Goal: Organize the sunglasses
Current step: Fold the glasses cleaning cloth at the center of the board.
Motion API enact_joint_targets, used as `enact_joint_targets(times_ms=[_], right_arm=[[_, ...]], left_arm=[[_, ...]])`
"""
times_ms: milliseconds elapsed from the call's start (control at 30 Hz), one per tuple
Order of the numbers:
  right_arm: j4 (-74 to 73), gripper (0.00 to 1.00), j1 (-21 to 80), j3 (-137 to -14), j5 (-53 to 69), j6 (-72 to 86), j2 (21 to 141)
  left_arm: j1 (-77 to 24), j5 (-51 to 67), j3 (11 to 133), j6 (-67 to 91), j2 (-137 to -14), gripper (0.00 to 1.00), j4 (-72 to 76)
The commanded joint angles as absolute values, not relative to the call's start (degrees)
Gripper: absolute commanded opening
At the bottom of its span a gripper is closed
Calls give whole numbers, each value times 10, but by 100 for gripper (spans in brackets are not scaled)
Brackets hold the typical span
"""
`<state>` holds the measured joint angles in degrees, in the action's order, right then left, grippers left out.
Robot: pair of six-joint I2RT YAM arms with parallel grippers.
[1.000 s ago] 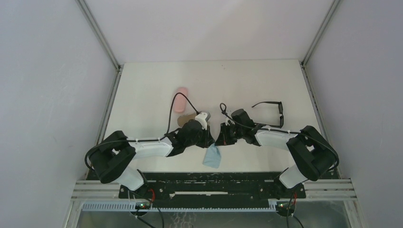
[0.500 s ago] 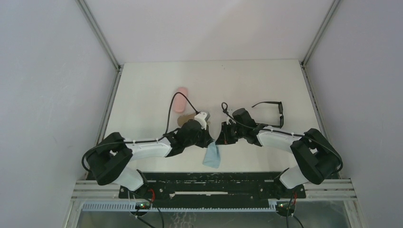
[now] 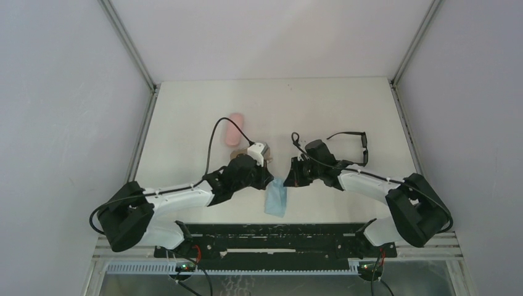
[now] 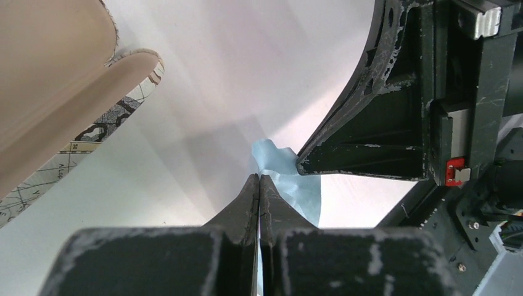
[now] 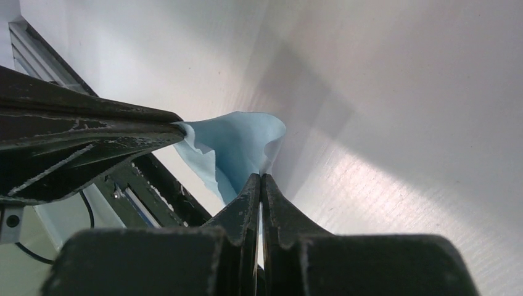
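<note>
The sunglasses [image 3: 356,146], black-framed with dark lenses, lie open on the table to the right, behind my right arm and apart from both grippers. A light-blue cloth [image 3: 275,198] hangs between the two grippers. In the left wrist view my left gripper [image 4: 259,178] is shut on one edge of the cloth [image 4: 295,185]. My right gripper [image 5: 262,177] is shut on the other edge of the cloth [image 5: 240,145], with the left fingers [image 5: 92,132] just beside it. In the top view the left gripper [image 3: 269,179] and right gripper [image 3: 287,180] stand close together.
A pink case [image 3: 234,128] lies behind the left arm. An open patterned case with a tan inside [image 4: 55,74] sits right beside the left gripper, partly hidden under it in the top view. The table's near edge rail [image 3: 277,231] is just below the cloth.
My left gripper still holds the cloth. Both grippers have shifted slightly apart, and the cloth's far edge has moved with them.
</note>
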<state>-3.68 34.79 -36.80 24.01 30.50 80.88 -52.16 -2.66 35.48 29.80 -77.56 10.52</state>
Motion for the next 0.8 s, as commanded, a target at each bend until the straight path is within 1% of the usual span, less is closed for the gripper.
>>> enact_joint_targets(times_ms=[0, 233, 500, 767], right_arm=[[-51, 0, 346, -367, 231, 280, 759], [-132, 0, 359, -380, 189, 272, 678], [-216, 0, 394, -405, 168, 267, 625], [-299, 0, 421, -425, 186, 283, 566]], left_arm=[[-521, -3, 340, 264, -723, 0, 110], [-522, 20, 330, 248, -661, 0, 72], [-530, 56, 325, 251, -600, 0, 26], [-538, 109, 335, 269, -553, 0, -42]])
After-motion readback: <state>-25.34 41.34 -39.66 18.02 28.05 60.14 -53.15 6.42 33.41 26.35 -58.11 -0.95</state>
